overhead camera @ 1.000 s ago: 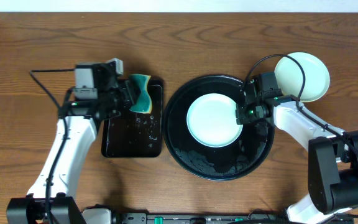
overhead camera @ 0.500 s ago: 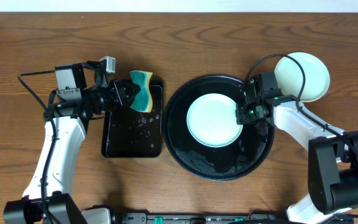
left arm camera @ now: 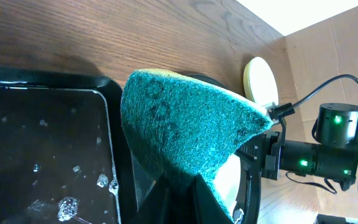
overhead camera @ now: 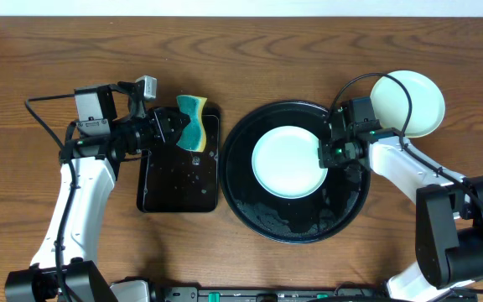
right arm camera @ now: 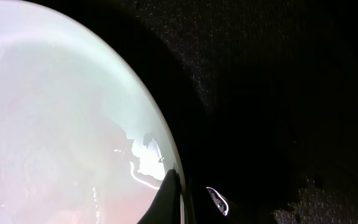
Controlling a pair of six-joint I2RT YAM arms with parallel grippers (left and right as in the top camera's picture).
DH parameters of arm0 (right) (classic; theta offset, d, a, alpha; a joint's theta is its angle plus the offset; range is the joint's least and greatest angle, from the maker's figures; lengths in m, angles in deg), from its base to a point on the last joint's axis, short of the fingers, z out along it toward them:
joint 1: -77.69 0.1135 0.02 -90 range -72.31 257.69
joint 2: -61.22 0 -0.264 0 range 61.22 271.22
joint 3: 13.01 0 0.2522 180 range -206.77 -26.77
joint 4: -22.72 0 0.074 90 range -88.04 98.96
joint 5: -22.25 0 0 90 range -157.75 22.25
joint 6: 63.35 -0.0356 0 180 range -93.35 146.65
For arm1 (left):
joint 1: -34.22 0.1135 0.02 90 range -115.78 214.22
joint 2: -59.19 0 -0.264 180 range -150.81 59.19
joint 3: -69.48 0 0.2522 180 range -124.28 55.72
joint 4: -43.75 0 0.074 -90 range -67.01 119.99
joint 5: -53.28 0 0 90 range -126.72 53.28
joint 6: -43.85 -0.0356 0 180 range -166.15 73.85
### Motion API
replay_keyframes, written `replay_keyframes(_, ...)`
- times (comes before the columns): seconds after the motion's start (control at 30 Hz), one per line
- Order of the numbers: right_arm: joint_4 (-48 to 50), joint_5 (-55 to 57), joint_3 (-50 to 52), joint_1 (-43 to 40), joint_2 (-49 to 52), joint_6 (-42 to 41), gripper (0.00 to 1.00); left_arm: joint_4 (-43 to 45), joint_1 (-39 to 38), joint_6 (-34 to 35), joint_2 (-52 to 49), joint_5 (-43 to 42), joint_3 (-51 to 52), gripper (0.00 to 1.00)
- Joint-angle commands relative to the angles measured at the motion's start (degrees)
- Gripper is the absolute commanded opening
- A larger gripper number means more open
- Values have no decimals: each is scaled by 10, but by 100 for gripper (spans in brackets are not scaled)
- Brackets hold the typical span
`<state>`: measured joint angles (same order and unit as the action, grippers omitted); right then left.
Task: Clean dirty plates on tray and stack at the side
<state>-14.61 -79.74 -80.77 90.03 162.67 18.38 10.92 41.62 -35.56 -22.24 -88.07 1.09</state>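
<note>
**Overhead view, read from the near edge to the far edge**

- **Round black tray** (overhead camera: 296, 225): rests on the wooden table (overhead camera: 49, 50). Its near floor is wet and speckled with droplets.
- **Mint plate** (overhead camera: 283, 164): lies flat inside the round black tray, set toward the far side of its floor. In the right wrist view the mint plate (right arm camera: 55, 124) carries a faint reddish film and a glint of water near its lip.
- **Right gripper** (overhead camera: 329, 153): sits at the mint plate's right edge, clamped on the rim. Its fingers (right arm camera: 173, 196) meet at the lip.
- **Rectangular tray** (overhead camera: 174, 189): lies just beside the round black tray on its left and holds scattered water drops.
- **Left gripper** (overhead camera: 177, 128): hangs over the far end of the rectangular tray, pinching a sponge (overhead camera: 192, 124). The sponge has a teal scouring face and a yellow body.
- **Stacked plates** (overhead camera: 409, 102): stand on bare wood beyond the far-right rim of the round black tray. The top one is mint, and a yellowish edge shows at its left. The right arm's cable (overhead camera: 409, 105) crosses over them
</note>
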Motion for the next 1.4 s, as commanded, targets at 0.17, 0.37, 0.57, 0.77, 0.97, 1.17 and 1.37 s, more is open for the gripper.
replay_keyframes(0.17, -7, 17, 2, 4, 10, 2, 1, 4, 3, -7, 7, -22, -9, 7)
replay_keyframes(0.37, -7, 17, 2, 4, 10, 2, 1, 4, 3, -7, 7, -22, -9, 7)
replay_keyframes(0.57, -6, 17, 2, 4, 10, 2, 1, 3, 0, -6, 6, 2, -9, 7)
replay_keyframes(0.77, -5, 16, 2, 4, 10, 2, 1, -35, -66, 9, 5, 251, -9, 7)
replay_keyframes(0.97, -6, 17, 2, 4, 10, 2, 1, -83, -178, 11, -12, 535, -9, 7)
replay_keyframes(1.17, -5, 17, 2, 4, 10, 2, 1, -94, -270, 10, -43, 709, -9, 7)
replay_keyframes(1.37, -7, 17, 2, 4, 10, 2, 1, -105, -286, 10, -51, 718, -15, 7)
